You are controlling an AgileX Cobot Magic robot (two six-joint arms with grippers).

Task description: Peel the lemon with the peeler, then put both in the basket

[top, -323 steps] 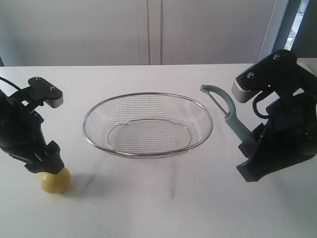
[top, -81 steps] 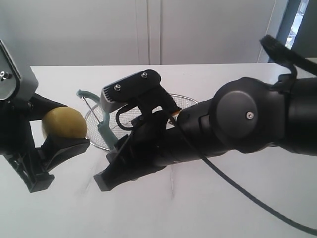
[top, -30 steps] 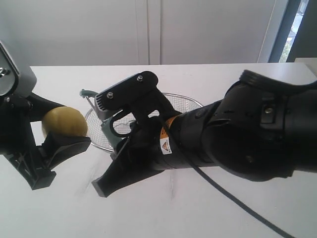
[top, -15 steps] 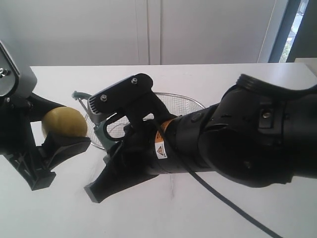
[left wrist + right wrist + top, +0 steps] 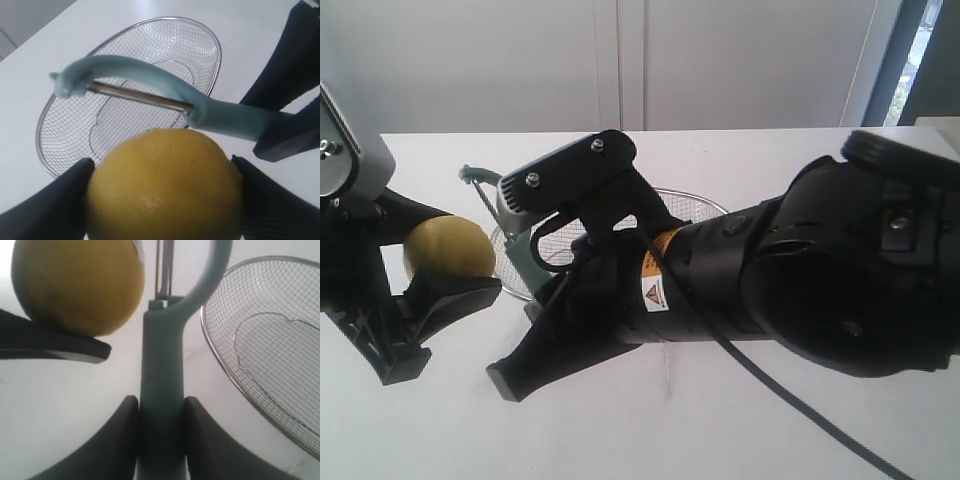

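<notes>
L claw [image 5: 453,252] spread wide and clamped on small, near-round yellow lemon [image 5: 165,185], one black finger [image 5: 47,207] each side. Fruit is held up off white tabletop [image 5: 770,150], at left of ext view. R claw [image 5: 161,440] closed narrow on slim straight peeler [image 5: 162,365]. Its pale teal plastic handle is pinched btwn both fingers, curved head pointing away from claw. R arm [image 5: 800,290] reaches across from right, over large shallow oval silver wire-mesh basket [image 5: 165,45], which sits on tabletop just beyond lemon & peeler. Metal blade [image 5: 140,96] lies right by lemon's skin; can't tell if touching.
</notes>
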